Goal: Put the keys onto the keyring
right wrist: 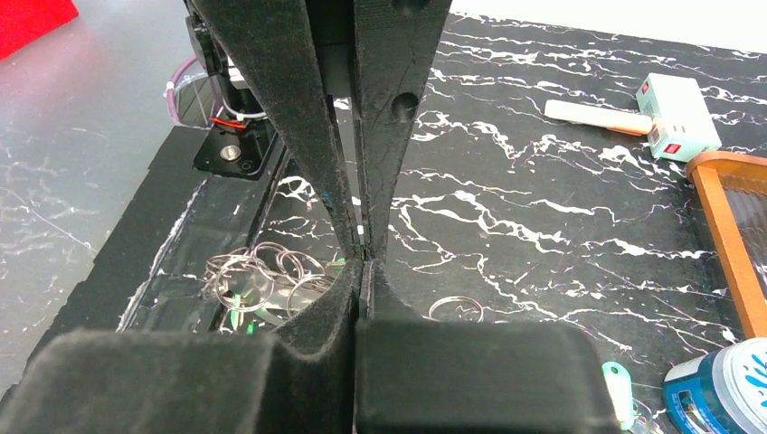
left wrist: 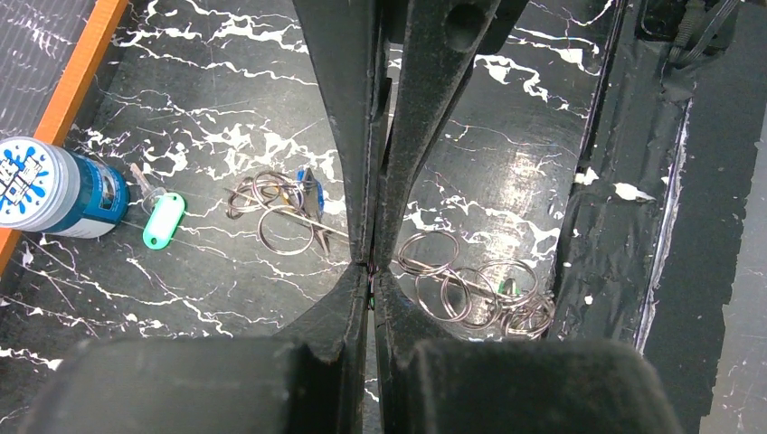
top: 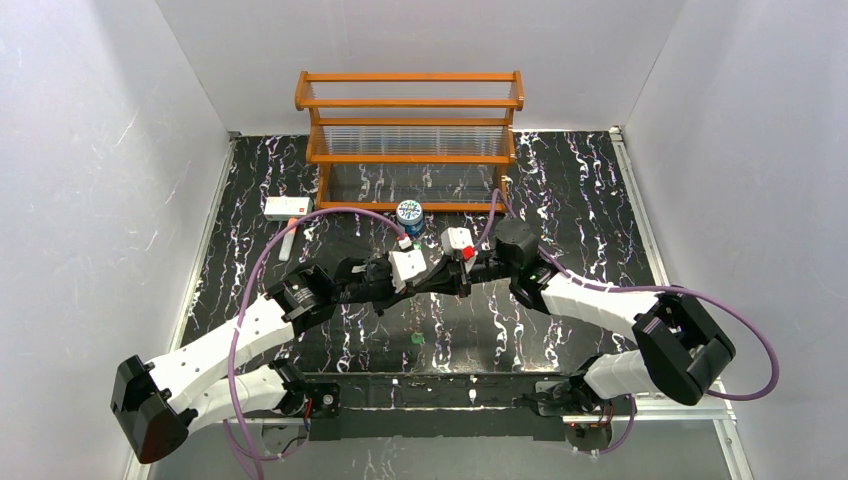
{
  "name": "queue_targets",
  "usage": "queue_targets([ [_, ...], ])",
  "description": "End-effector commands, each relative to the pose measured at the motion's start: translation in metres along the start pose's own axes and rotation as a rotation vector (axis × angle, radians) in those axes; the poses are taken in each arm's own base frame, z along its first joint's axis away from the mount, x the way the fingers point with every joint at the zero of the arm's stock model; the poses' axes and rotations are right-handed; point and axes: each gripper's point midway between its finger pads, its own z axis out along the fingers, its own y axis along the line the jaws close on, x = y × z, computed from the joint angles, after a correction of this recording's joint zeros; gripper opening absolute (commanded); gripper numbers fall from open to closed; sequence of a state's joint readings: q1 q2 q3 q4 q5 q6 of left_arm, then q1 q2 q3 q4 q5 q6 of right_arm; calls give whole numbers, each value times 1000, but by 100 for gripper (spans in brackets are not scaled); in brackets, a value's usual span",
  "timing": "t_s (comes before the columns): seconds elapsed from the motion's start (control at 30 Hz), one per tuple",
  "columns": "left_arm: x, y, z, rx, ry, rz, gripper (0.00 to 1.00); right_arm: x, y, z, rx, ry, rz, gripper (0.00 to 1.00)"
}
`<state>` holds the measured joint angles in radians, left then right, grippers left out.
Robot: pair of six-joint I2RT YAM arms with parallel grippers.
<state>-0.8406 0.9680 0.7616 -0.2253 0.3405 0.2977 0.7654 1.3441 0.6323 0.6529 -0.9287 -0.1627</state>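
Observation:
Metal keyring loops lie on the black marble table in two bunches. One bunch (left wrist: 280, 212) carries a blue key (left wrist: 310, 185). The other bunch (left wrist: 484, 289) sits near the front tape with a green key (left wrist: 508, 287) in it, and it shows again (right wrist: 258, 276) in the right wrist view. A green-headed key (left wrist: 163, 220) lies apart beside the can. My left gripper (left wrist: 371, 271) and right gripper (right wrist: 362, 258) hover above the rings, tip to tip (top: 432, 277), both shut. A thin green-purple sliver shows between the left tips; I cannot tell what it is.
A blue-and-white can (top: 409, 213) stands in front of the orange wooden rack (top: 410, 135). A white box with a red mark (top: 286, 206) sits at the back left. A ring (right wrist: 457, 307) of the bunch with the blue key shows in the right wrist view. Black tape (left wrist: 651, 226) borders the front edge.

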Motion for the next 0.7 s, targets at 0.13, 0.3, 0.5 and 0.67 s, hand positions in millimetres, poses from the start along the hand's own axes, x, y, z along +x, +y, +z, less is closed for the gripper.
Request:
queue_targets([
  [0.13,-18,2,-3,-9,-61,20,3,-14,-10,0,37,-10,-67,1],
  [0.3,-21,7,-8,-62,-107,15,20,-25,-8,-7,98,-92,-101,1],
  [0.5,-28,15,-18,-164,-276,13,23,-46,5,-17,132,-245,-118,1],
  [0.67,-40,5,-27,-161,-476,5,27,-62,17,-24,122,-345,-137,1],
])
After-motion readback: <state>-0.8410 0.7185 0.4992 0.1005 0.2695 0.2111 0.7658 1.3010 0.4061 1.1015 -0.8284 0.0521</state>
